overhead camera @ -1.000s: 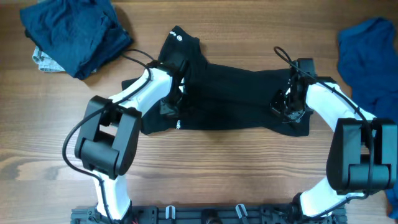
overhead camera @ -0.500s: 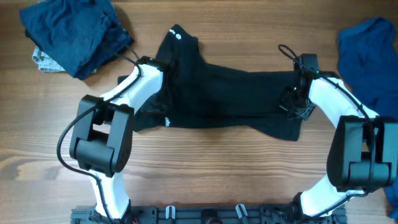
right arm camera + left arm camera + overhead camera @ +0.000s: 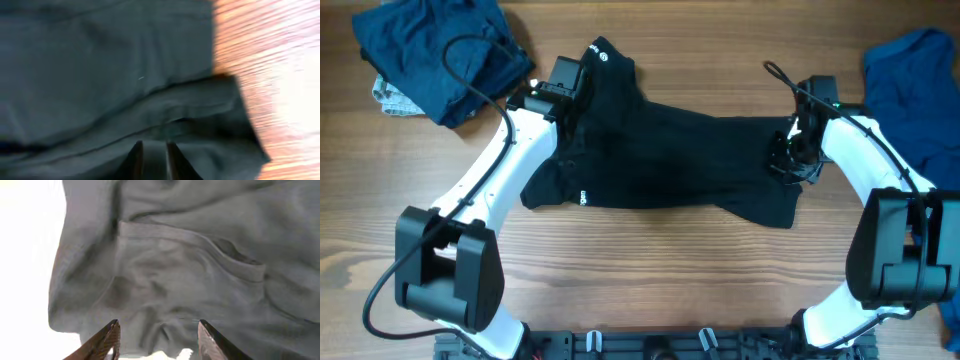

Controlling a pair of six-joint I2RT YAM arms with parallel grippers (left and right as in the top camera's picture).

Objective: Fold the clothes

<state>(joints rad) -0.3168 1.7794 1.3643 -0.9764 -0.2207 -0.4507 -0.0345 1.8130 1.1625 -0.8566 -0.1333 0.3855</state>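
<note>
The black garment (image 3: 680,150) lies spread across the middle of the wooden table, with a small white label at its top left corner and another near its lower left hem. My left gripper (image 3: 574,100) hovers over the garment's upper left part. In the left wrist view the left gripper (image 3: 159,332) is open, with nothing between its fingers (image 3: 111,339) and only creased fabric (image 3: 190,265) below. My right gripper (image 3: 788,158) sits on the garment's right end. In the right wrist view the right gripper (image 3: 153,155) has its jaws a narrow gap apart, low over the black cloth (image 3: 110,70).
A heap of blue clothes (image 3: 435,55) lies at the back left, with a pale patterned piece (image 3: 390,97) under it. Another blue garment (image 3: 910,90) lies at the right edge. Bare wood (image 3: 650,270) runs along the front of the table.
My left gripper has moved up and left along the garment and opened, letting the fabric go. My right gripper has shifted slightly up, and its jaws have parted a little.
</note>
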